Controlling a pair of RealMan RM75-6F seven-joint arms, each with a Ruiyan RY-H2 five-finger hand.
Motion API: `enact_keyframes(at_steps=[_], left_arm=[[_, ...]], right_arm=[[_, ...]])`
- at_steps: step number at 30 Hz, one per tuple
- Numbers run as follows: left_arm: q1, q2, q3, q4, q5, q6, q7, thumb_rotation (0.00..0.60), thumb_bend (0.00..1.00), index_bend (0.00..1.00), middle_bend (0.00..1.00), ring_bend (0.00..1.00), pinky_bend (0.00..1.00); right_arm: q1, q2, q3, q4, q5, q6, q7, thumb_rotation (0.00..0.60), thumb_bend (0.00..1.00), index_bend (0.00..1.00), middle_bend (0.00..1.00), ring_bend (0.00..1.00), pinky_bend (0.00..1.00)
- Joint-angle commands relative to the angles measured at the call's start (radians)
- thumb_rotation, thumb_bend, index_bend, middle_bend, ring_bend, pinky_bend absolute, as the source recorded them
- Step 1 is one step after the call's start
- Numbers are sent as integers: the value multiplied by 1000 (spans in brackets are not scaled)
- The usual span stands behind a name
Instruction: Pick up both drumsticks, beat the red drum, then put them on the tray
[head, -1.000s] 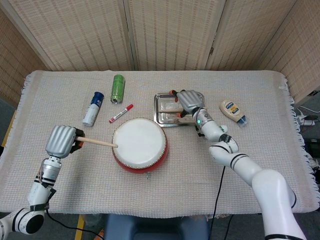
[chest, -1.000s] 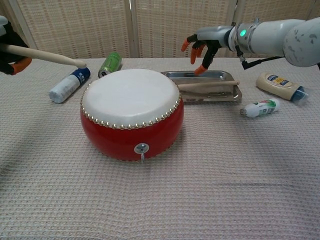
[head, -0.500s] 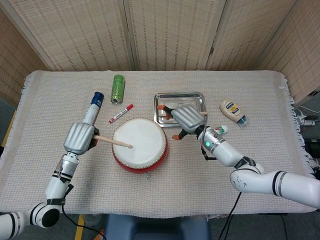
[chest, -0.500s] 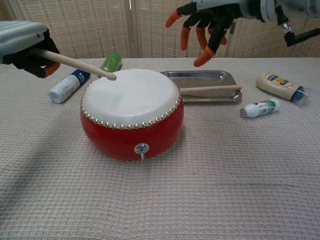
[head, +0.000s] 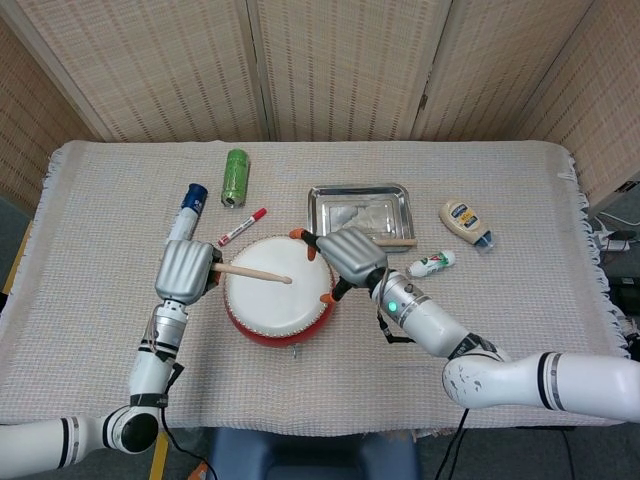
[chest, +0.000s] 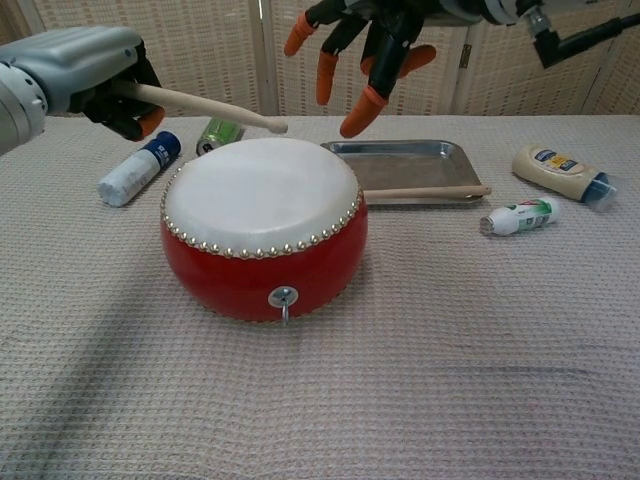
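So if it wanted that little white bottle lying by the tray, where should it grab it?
Probably around the middle of the small white bottle, from above. It lies on its side right of the tray, its round body clear on both long sides.

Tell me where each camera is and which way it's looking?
Head view: sits high, looks down on the red drum; shows both arms, the left hand and right hand.
Chest view: sits low at the table's near edge, looks across; shows both hands up high.
Shared: drum, tray, both drumsticks, bottles.
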Motion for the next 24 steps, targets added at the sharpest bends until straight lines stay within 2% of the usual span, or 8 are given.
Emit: enact_keyframes(at_steps=[1, 14, 24], left_arm=[[-23, -23, -8, 0, -30, 14, 33, 600, 564, 908, 1000, 1000, 1000], [-83, -73, -17, -17, -100, 59, 121, 600, 564, 907, 1000, 1000, 1000], [-120, -104, -34, 9, -150, 86, 151, 600, 564, 907, 1000, 1000, 1000]], right_arm=[[34, -31, -2, 9, 42, 22, -14, 600, 34, 144, 333, 828, 946], [137, -158, -16, 140, 169, 38, -38, 600, 34, 176, 332, 837, 946], [192, -208, -16, 178, 226, 31, -49, 600, 43, 281, 334, 857, 963]])
